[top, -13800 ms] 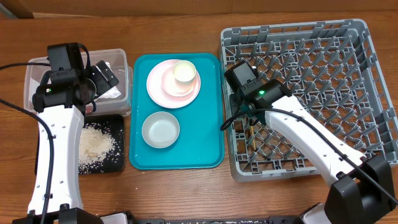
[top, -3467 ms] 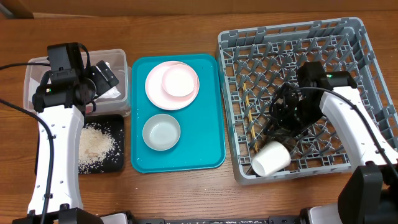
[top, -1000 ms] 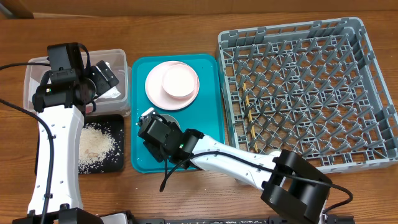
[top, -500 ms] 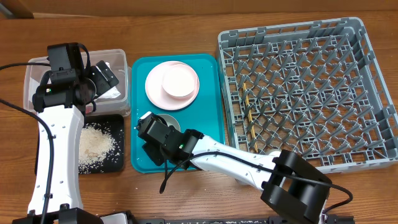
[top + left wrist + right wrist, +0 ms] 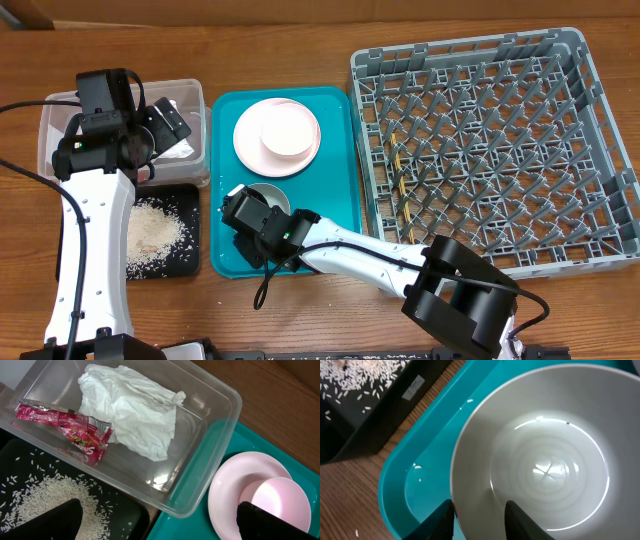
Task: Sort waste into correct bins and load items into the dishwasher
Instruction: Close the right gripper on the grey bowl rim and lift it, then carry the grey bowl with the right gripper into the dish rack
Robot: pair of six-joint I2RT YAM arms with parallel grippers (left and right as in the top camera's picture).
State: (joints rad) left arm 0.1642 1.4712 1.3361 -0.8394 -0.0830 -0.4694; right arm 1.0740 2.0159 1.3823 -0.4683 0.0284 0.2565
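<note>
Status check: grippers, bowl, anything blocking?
Left gripper open, empty, above clear tub. Right gripper open, straddling grey bowl rim on teal tray. Nothing blocking the bowl.

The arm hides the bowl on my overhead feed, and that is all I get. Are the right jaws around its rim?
Observer: Yes. In the right wrist view the near rim of the bowl sits between the right jaws, one inside and one outside, with a gap still showing.
Operator: Anything in the bowl?
Observer: It looks empty, but a few rice grains lie on the teal tray beside it.
Operator: What is in the tub?
Observer: The left wrist view shows a red packet lying beside the napkin.
</note>
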